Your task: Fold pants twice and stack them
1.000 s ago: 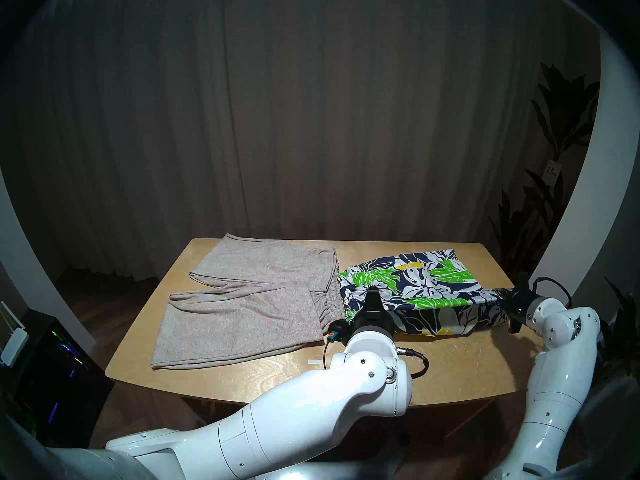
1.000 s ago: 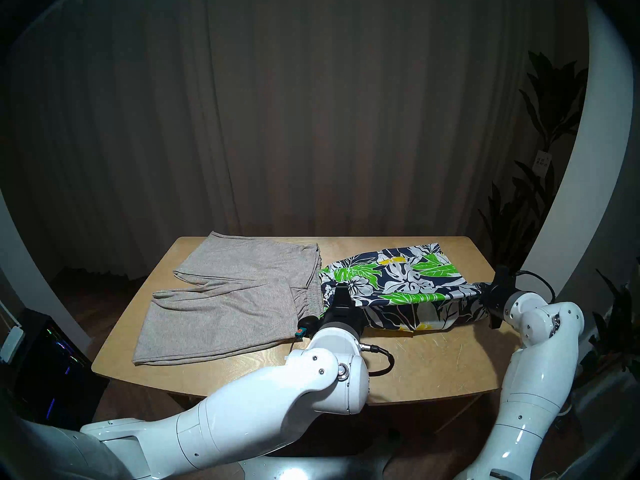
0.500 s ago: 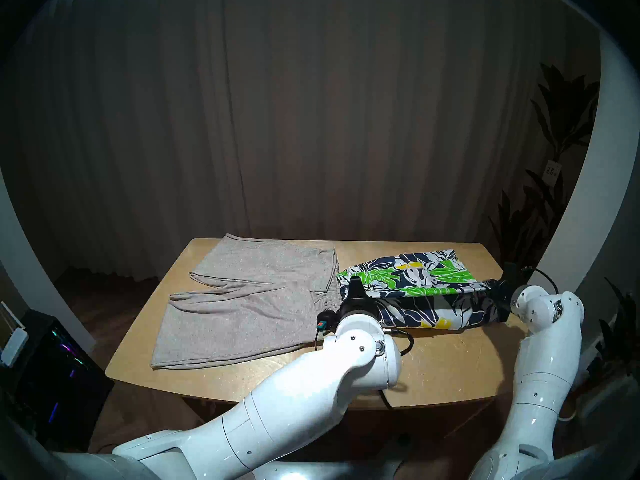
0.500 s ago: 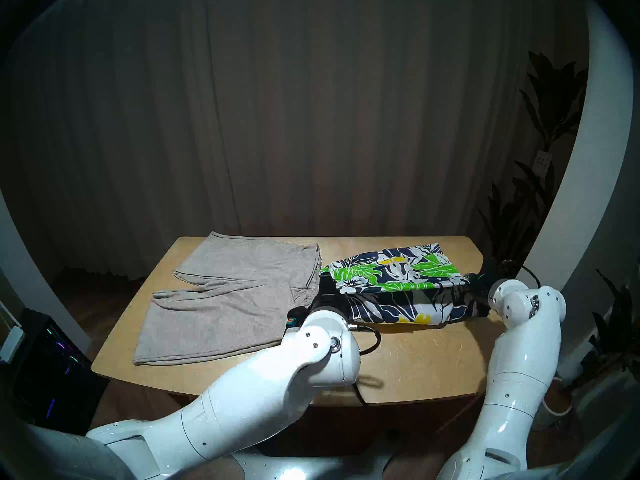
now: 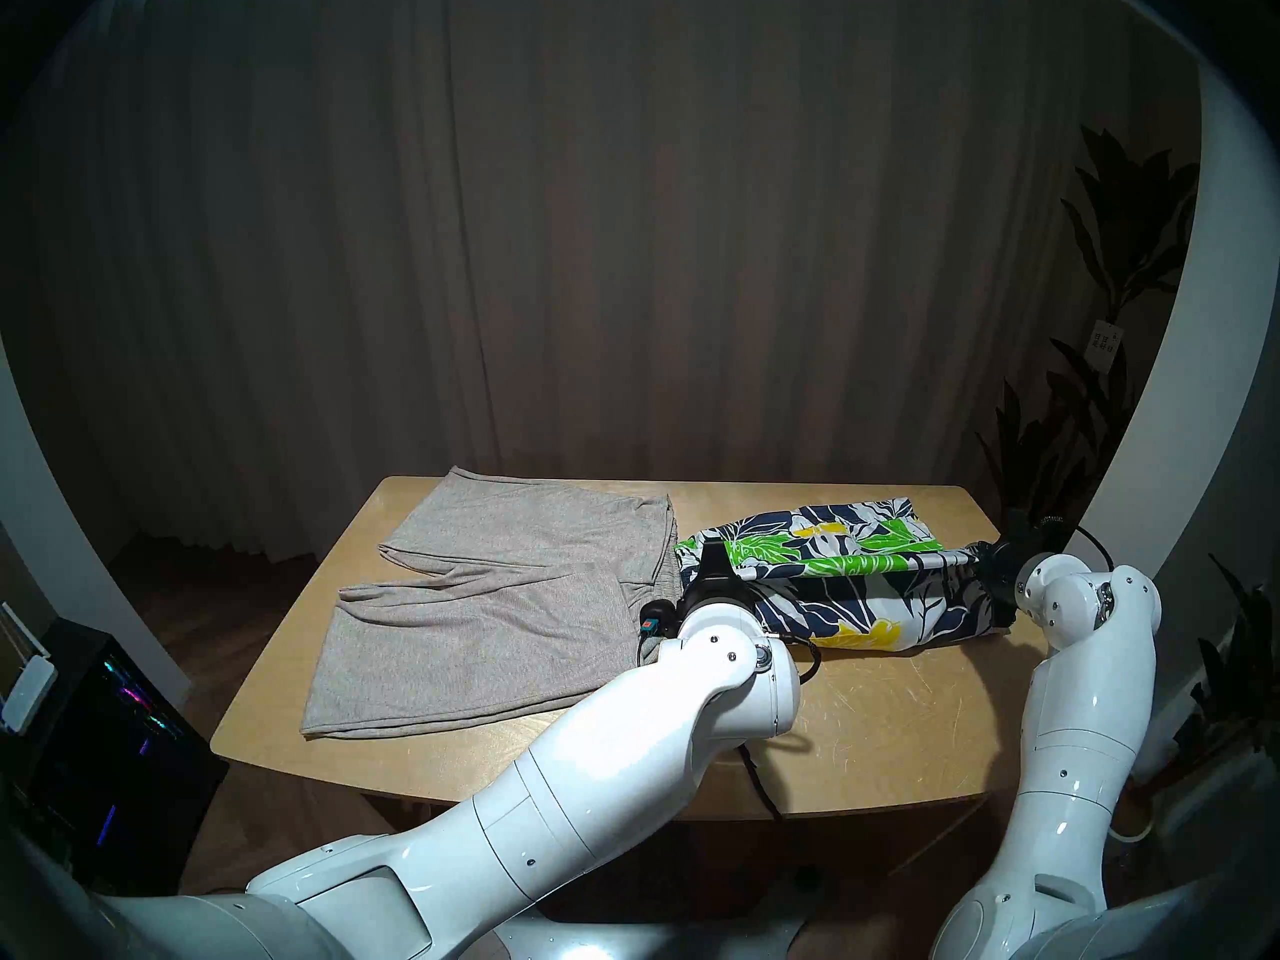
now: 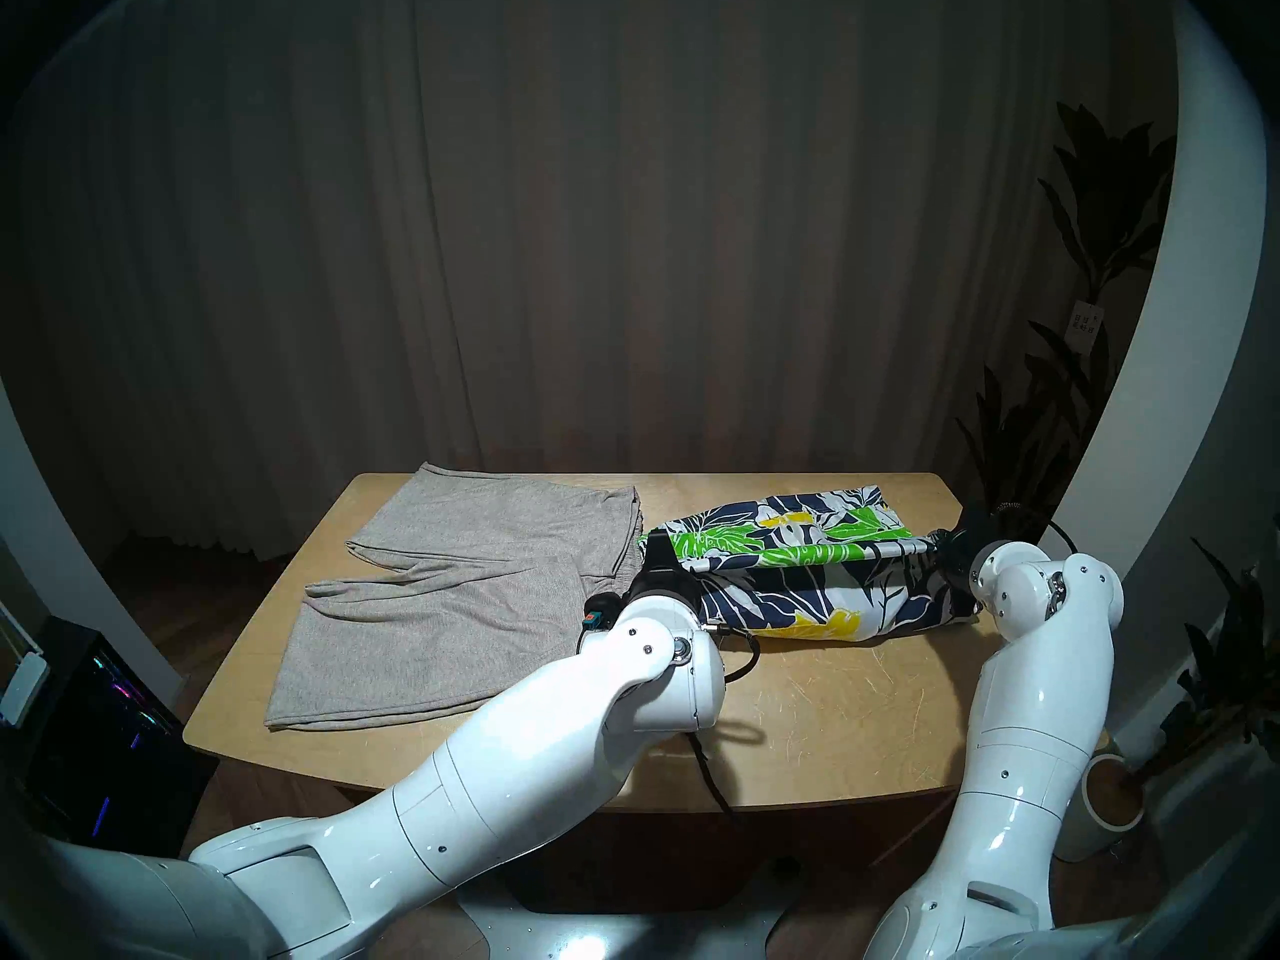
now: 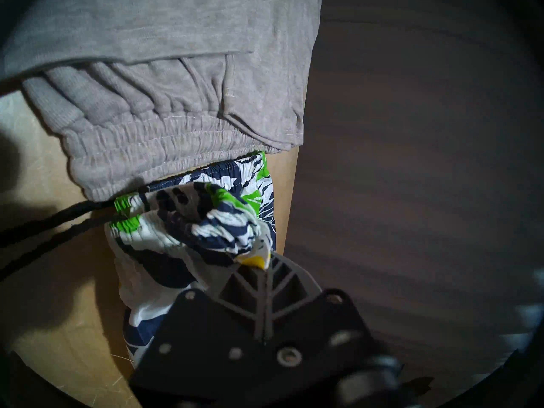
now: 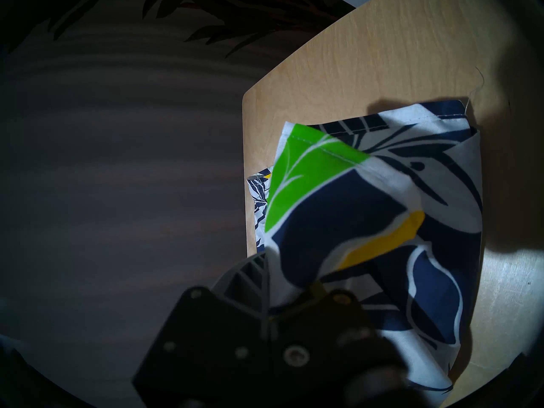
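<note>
Floral shorts point(image 5: 824, 577) lifted by both grippers over the wooden tabletop point(image 5: 866, 716).
Left gripper point(image 5: 713, 557) is closed on the waistband end, right gripper point(image 5: 987, 557) is closed on the hem end; grey knit pants point(image 5: 485, 591) lie flat just beside, on the left.

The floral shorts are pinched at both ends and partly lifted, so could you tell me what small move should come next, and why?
Probably carry the held edge further toward the far side and lay it down. Both the left gripper and the right gripper are shut on the floral shorts, whose near edge is raised and stretched between them over the half lying on the table, so this fold is not yet closed.
</note>
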You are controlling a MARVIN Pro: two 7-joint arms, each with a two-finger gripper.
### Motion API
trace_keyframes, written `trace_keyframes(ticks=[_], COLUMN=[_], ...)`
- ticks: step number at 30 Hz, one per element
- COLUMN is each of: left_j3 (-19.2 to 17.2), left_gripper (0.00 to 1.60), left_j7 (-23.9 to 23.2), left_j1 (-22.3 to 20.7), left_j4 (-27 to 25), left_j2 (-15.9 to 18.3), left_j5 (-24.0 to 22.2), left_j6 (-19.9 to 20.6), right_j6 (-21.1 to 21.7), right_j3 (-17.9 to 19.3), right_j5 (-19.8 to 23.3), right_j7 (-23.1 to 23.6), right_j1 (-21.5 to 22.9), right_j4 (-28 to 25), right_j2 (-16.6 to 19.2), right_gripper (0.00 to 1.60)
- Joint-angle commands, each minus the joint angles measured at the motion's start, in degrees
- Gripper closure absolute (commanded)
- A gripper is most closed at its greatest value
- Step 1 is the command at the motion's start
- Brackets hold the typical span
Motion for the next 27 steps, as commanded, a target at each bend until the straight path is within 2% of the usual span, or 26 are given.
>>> trace_keyframes(ticks=[1, 6, 9, 16, 22, 27], left_j3=[-2.7, -4.1, -5.3, -6.1, -8.6, -12.2], left_gripper=[1.60, 1.60, 1.60, 1.60, 1.60, 1.60], left_j7=[-0.8, -0.8, -1.0, -1.7, -3.3, -6.2], left_j1=[-3.9, -4.2, -4.6, -5.6, -5.9, -5.4], left_j4=[-0.5, -0.4, -0.6, 0.0, 3.3, 6.8], left_j2=[-0.7, -0.7, -0.8, -0.9, -2.2, -3.2], left_j5=[-1.0, -2.4, -4.7, -6.4, -8.8, -12.0], left_j6=[2.5, 4.4, 7.2, 10.6, 12.1, 13.7], right_j6=[-2.1, -3.8, -5.0, -5.4, -6.2, -7.0], right_j3=[-2.1, -3.8, -4.7, -5.3, -5.7, -6.6], right_j5=[-1.9, -3.8, -4.6, -4.8, -5.4, -6.5], right_j7=[0.6, 1.2, 1.7, 2.5, 3.6, 5.0], right_j1=[4.3, 6.6, 9.0, 11.5, 13.5, 15.0], right_j4=[2.4, 5.7, 8.0, 8.8, 10.3, 13.5], right_j2=[0.6, 1.0, 1.4, 2.3, 3.1, 3.7], right_gripper=[1.60, 1.60, 1.60, 1.60, 1.60, 1.60])
